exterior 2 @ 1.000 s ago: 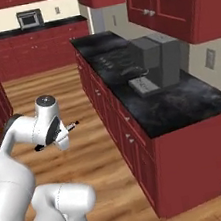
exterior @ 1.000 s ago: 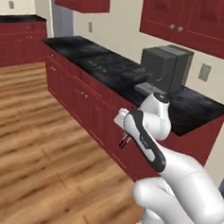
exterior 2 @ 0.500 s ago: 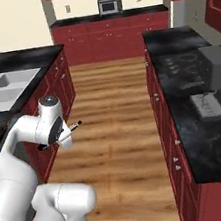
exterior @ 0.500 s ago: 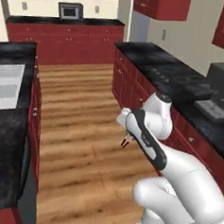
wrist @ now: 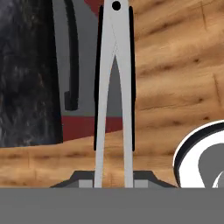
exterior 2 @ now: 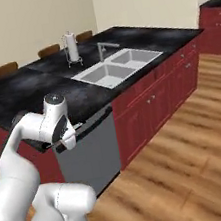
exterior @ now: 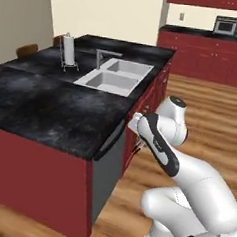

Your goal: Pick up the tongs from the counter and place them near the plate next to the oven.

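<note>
My gripper (wrist: pixel 113 178) is shut on the tongs (wrist: pixel 113 87), two silver-grey arms that run away from the fingers to a black-dotted joint. In the left base view the gripper (exterior: pixel 137 142) hangs beside the front edge of the counter (exterior: pixel 51 106), over the wooden floor. The right base view shows the gripper (exterior 2: pixel 66 139) with the thin tongs (exterior 2: pixel 70 134) sticking out in front of the counter (exterior 2: pixel 18 91). The counter's black top (wrist: pixel 26 78) lies at the left of the hand view. The plate is out of view.
A steel double sink (exterior: pixel 113 75) with a faucet (exterior 2: pixel 105 47) is set in the counter. A paper towel holder (exterior: pixel 69 49) stands behind it. A grey dishwasher front (exterior 2: pixel 89 156) with a dark handle (wrist: pixel 72 57) is right by the gripper. Open wooden floor (exterior 2: pixel 190 150) lies to the right.
The whole picture has swung round: the base has turned from the wall counters to the sink counter. The arm keeps its pose with the tongs still held.
</note>
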Robot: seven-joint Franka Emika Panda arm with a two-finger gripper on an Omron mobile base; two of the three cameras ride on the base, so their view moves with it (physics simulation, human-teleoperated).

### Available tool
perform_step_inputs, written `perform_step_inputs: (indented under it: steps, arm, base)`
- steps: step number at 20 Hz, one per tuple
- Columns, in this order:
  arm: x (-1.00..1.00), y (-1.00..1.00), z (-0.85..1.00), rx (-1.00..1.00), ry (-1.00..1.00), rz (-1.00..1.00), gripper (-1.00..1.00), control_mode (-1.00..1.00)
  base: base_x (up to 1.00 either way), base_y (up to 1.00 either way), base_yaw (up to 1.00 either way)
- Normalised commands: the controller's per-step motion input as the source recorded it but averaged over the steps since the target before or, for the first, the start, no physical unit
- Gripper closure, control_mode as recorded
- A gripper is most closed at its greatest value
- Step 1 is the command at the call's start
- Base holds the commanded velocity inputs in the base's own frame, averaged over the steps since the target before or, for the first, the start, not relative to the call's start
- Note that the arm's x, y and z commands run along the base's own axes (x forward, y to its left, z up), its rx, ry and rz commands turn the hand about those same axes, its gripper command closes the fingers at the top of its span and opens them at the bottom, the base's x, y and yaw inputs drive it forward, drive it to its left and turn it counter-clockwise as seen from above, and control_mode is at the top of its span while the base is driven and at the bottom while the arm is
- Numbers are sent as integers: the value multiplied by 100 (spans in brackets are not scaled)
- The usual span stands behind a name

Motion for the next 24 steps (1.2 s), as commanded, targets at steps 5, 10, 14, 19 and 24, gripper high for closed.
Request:
perform_step_inputs:
  steps: [5,10,14,19,24]
  arm:
    - [0,0,0,0,0,0,100,100]
    - [0,0,0,0,0,0,100,100]
    - [0,0,0,0,0,0,100,100]
    - [0,0,0,0,0,0,100,100]
    - [0,0,0,0,0,0,100,100]
  base:
    - [3,-3,100]
    - [0,-2,100]
    - [0,-2,100]
    - [0,-2,100]
    - [8,-3,100]
